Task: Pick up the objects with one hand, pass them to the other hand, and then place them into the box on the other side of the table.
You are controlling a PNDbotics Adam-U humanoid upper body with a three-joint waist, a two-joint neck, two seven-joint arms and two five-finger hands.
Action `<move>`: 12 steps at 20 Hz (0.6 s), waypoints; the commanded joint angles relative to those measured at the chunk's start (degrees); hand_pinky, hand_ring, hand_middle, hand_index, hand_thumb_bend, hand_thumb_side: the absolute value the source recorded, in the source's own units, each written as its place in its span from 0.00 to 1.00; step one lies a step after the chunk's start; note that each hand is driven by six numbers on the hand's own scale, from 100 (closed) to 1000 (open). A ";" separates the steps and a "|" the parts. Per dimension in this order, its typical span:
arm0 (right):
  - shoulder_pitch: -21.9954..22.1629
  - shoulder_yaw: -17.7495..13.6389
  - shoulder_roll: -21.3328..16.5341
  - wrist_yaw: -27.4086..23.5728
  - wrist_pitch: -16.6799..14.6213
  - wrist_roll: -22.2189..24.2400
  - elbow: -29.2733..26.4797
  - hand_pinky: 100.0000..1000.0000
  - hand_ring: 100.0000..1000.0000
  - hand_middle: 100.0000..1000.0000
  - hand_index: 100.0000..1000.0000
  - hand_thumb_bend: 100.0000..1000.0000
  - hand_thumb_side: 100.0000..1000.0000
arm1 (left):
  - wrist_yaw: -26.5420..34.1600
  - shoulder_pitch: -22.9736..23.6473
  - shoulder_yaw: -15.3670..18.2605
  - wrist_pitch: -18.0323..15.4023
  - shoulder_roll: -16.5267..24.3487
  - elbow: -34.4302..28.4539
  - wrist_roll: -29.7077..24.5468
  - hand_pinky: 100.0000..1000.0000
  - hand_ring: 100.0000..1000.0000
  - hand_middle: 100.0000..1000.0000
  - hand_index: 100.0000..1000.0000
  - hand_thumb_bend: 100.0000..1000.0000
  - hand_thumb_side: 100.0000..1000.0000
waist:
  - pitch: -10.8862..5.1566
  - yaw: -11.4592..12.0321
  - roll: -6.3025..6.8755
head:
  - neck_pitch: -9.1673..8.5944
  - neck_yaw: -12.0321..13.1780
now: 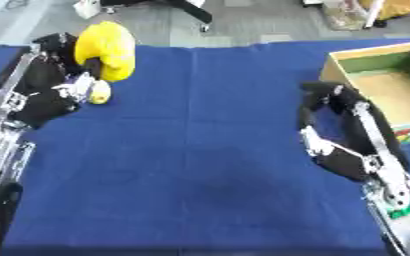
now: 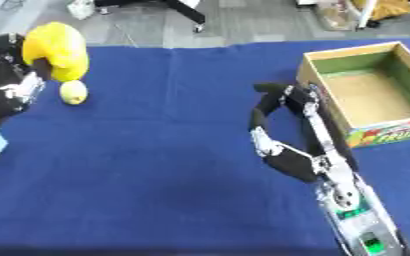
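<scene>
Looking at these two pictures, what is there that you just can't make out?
- Left hand: blurred in both views and cut by the right eye view's left edge; whether its fingers close on the big yellow object is unclear.
- Small pale yellow ball: too blurred to name.
- Box: its near inside corner is hidden by its own wall.
- Right hand: open, but blur hides detail.

Box [image 1: 366,65] cut off at right edge; left hand [image 2: 7,85] partly cropped
</scene>
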 commanded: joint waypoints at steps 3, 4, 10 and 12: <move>-5.94 2.64 -3.34 3.20 -4.06 4.25 -3.71 0.76 0.46 0.45 0.75 0.00 0.12 | 4.02 -0.80 -1.15 0.59 -0.87 -1.12 -1.87 0.57 0.44 0.38 0.46 0.00 0.00 | -1.62 0.18 -0.81 | 0.08 -0.17; -6.88 3.09 -3.72 3.52 -5.02 5.02 -3.75 0.76 0.46 0.46 0.75 0.00 0.11 | 4.39 -0.78 -1.38 0.76 -0.84 -1.13 -2.25 0.57 0.44 0.38 0.46 0.00 0.00 | -1.62 0.21 -0.81 | 0.08 -0.14; -11.49 4.43 -5.73 7.13 -9.96 8.09 -3.78 0.75 0.48 0.47 0.77 0.00 0.07 | 4.89 -0.41 -3.39 2.12 0.10 -1.04 -5.29 0.57 0.45 0.38 0.46 0.00 0.00 | -1.64 0.48 -0.86 | 0.08 -0.10; -12.64 4.69 -6.30 8.43 -11.34 8.45 -3.78 0.74 0.48 0.48 0.78 0.00 0.05 | 4.88 -0.39 -4.15 2.58 0.50 -0.96 -6.09 0.57 0.45 0.39 0.46 0.00 0.00 | -1.65 0.54 -0.91 | 0.08 0.03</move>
